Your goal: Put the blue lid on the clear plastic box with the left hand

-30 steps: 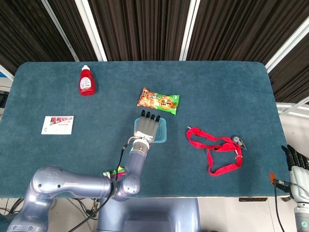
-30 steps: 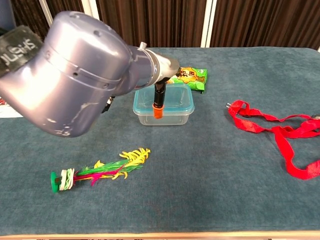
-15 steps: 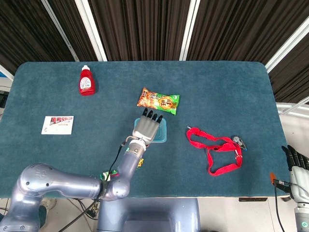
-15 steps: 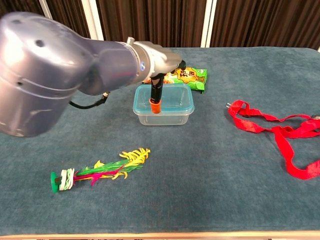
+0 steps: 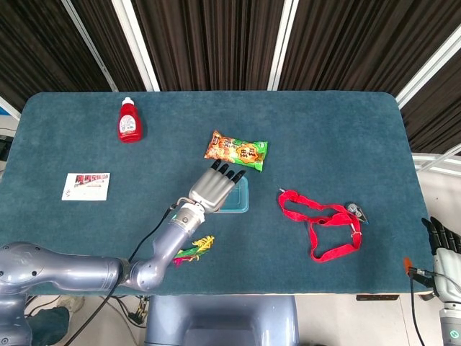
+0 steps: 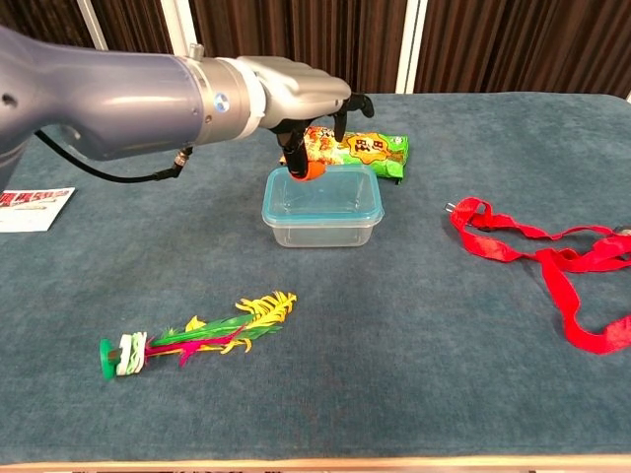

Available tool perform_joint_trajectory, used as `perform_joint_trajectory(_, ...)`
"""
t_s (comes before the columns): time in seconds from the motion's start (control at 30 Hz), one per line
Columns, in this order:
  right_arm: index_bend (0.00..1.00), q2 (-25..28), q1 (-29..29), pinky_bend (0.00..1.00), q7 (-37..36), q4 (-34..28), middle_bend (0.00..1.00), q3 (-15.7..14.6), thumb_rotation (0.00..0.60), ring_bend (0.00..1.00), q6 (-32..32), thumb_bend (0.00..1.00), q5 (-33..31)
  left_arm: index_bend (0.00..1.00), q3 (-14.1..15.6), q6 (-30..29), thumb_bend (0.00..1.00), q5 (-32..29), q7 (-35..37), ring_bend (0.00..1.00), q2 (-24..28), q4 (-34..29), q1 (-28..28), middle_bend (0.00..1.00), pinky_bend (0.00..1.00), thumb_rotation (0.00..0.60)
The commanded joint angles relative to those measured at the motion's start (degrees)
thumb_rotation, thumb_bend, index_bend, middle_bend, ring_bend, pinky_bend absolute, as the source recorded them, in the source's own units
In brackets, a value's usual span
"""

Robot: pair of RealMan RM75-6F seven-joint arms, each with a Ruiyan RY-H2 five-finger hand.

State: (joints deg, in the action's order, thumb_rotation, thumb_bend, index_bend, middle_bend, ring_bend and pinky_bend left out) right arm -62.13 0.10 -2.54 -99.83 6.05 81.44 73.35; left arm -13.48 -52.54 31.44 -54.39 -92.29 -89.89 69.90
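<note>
Hovering left hand (image 6: 296,94), blue lid (image 6: 322,196) seated

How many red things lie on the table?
2: a red bottle at the far left of the table, and a red strap lying right of the clear plastic box. Nothing seems hidden.

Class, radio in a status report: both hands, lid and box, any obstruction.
Left hand open, above the box's back-left corner. Right hand at the table's right edge, state unclear. Blue lid sits on clear box. Snack packet just behind.
</note>
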Motion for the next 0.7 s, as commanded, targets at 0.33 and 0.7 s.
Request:
perform_joint_trajectory(0.33, 0.08, -0.14, -0.04, 0.00, 0.20, 0.02, 0.04, 0.07, 0.600, 0.02, 0.09, 0.39, -0.16, 0.29, 4.64, 0.81, 0.39, 11.38, 13.41, 0.27, -0.23, 2.63, -6.10, 0.47, 0.23, 0.600)
perform_joint_trajectory(0.7, 0.08, -0.11, -0.03, 0.00, 0.13, -0.11, 0.04, 0.07, 0.600, 0.02, -0.13, 0.39, -0.37, 0.46, 6.58, -0.12, 0.39, 15.90, 17.33, 0.27, -0.87, 4.48, -8.52, 0.46, 0.22, 0.600)
